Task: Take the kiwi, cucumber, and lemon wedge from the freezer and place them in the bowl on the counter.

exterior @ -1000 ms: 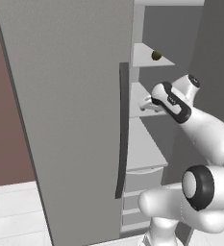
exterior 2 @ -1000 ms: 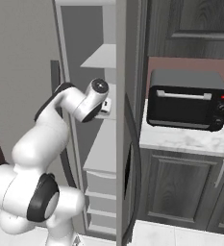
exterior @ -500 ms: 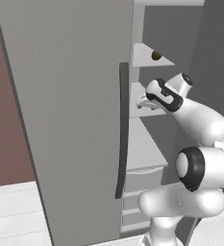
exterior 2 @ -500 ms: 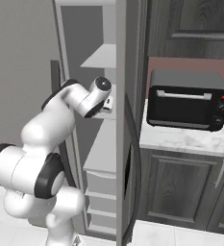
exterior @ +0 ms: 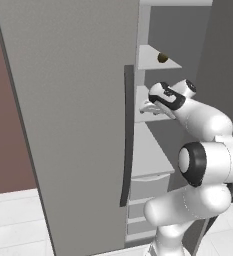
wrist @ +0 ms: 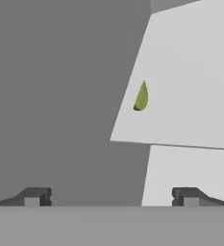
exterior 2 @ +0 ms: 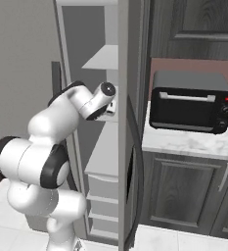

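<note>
Gripper [wrist: 111, 196], jaws wide and empty, is reached into the open freezer [exterior: 88, 125] short of the lemon wedge [wrist: 141, 97] on its pale shelf, evidently lining up a grasp.

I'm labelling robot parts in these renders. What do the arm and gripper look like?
The arm is glossy white with rounded links and dark grey-black bands at its joints. The gripper ends in two small dark finger tips. No cables are visible.
</note>
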Motion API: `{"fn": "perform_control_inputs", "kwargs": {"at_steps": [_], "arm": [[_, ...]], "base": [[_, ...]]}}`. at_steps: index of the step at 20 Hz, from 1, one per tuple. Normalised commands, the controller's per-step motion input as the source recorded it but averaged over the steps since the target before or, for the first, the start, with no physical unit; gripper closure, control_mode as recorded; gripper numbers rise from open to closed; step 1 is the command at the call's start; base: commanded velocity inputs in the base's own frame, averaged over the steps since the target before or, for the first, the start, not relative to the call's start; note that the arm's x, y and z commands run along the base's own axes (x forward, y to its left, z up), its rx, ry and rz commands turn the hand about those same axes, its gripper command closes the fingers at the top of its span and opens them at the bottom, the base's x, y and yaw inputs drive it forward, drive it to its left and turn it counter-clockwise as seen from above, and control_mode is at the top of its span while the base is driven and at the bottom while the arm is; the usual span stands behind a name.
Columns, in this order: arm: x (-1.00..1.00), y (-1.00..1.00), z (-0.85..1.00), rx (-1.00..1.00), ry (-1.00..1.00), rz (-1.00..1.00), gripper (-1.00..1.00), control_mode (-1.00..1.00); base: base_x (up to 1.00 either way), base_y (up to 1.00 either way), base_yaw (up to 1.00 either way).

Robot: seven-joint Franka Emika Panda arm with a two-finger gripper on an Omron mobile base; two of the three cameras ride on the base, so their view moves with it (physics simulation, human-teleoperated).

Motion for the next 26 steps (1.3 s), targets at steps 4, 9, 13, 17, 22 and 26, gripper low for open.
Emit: {"fn": "perform_control_inputs", "kwargs": {"at_steps": [4,9,13,17,22,26], "arm": [[0.18,0.0,0.0,0.05,0.0,0.1,-1.0,-1.0],[0.21,0.01,0.0,0.01,0.0,0.12,-1.0,-1.0],[0.27,0.01,0.0,0.03,0.0,0.09,-1.0,-1.0],[0.24,0.1,0.0,0.02,0.0,0.06,-1.0,-1.0],[0.14,0.24,-0.08,0.0,0.0,0.02,-1.0,-1.0],[0.17,0.18,-0.13,0.0,0.0,0.0,-1.0,-1.0]], "base": [[0.0,0.0,0.0],[0.0,0.0,0.0],[0.0,0.0,0.0],[0.0,0.0,0.0],[0.0,0.0,0.0],[0.0,0.0,0.0]]}}
